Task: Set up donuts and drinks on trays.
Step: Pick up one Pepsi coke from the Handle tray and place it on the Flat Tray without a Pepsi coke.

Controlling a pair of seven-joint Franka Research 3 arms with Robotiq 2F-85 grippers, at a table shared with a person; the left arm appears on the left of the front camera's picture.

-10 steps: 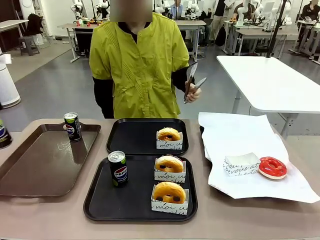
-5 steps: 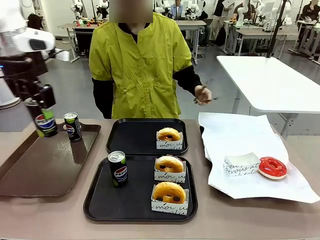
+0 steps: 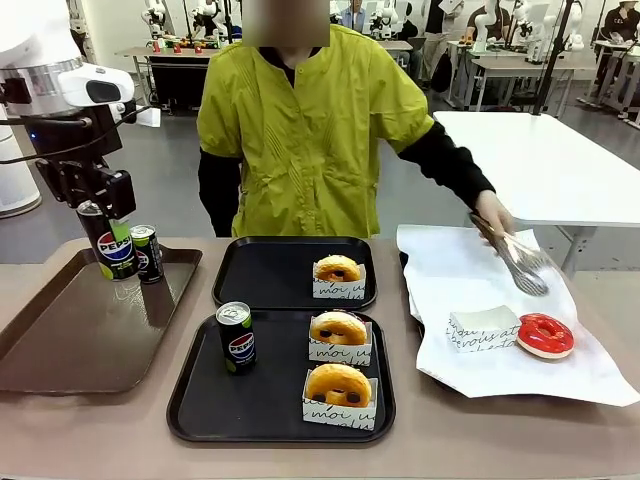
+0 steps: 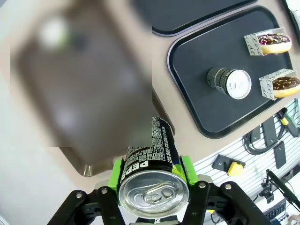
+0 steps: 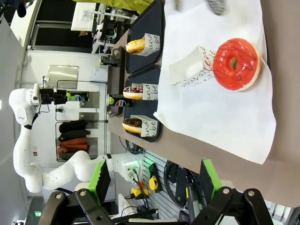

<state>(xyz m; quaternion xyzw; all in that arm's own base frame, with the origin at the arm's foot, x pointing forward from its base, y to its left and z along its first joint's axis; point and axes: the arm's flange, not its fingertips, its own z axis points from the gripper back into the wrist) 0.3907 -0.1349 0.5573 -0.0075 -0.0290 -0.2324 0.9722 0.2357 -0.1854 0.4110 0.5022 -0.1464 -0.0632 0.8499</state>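
The can (image 3: 114, 250) hangs clamped in my left pincer (image 4: 151, 171), left of the far black tray (image 3: 260, 285); I'd lift it clear of the second can (image 3: 146, 252) just beside it, then set it upright on that tray's bare left part, away from the donut (image 3: 338, 268); the person's tongs (image 3: 520, 262) work well right of that tray; my right pincer (image 5: 154, 178) gapes empty

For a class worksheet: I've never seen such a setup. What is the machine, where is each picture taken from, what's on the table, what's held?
It is a robot: two white arms, each ending in a two-finger gripper. One picture looks across the table at a person; two come from wrist cameras. The left gripper is shut on a Pepsi can by the brown tray, beside a second can. The right gripper is open. The near black tray carries a third can and two sleeved donuts; the far black tray one. The person's hand holds tongs over white paper bearing a red donut.
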